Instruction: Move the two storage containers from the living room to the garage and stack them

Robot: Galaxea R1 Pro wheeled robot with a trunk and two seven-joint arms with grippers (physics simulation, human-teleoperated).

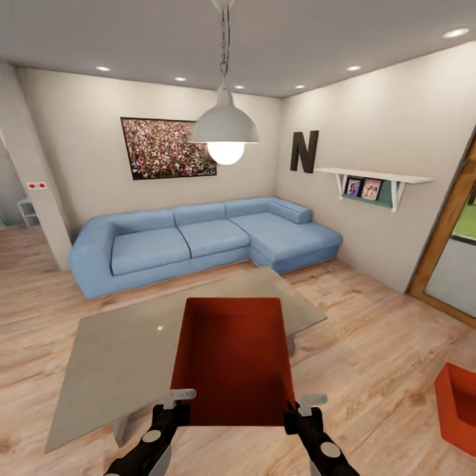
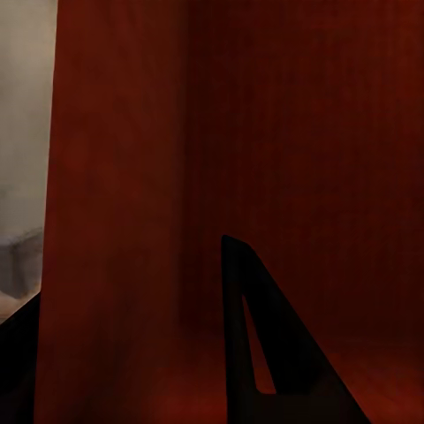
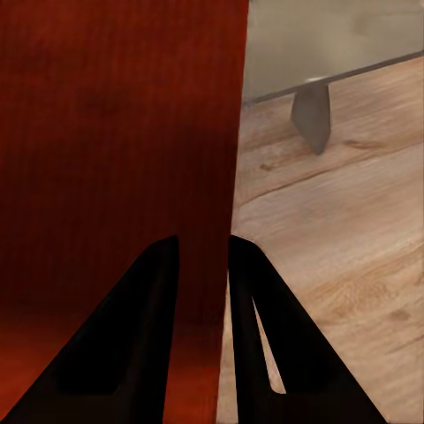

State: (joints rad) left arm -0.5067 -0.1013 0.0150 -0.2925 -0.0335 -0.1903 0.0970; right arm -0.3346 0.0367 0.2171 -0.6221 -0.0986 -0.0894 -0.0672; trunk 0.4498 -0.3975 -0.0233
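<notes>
I am in the living room. One orange-red storage container hangs tilted over the grey coffee table, held at its two near corners. My left gripper is shut on its near left wall, and that wall runs between the dark fingers in the left wrist view. My right gripper is shut on the near right wall, pinched between its fingertips; the container's inside shows beside them. The second storage container stands on the wood plank floor at the far right. The garage is out of view.
The low grey coffee table stands straight ahead, with a blue corner sofa behind it. A pendant lamp hangs over the table. A wood-framed glass door is at the right. Wood floor lies between table and door.
</notes>
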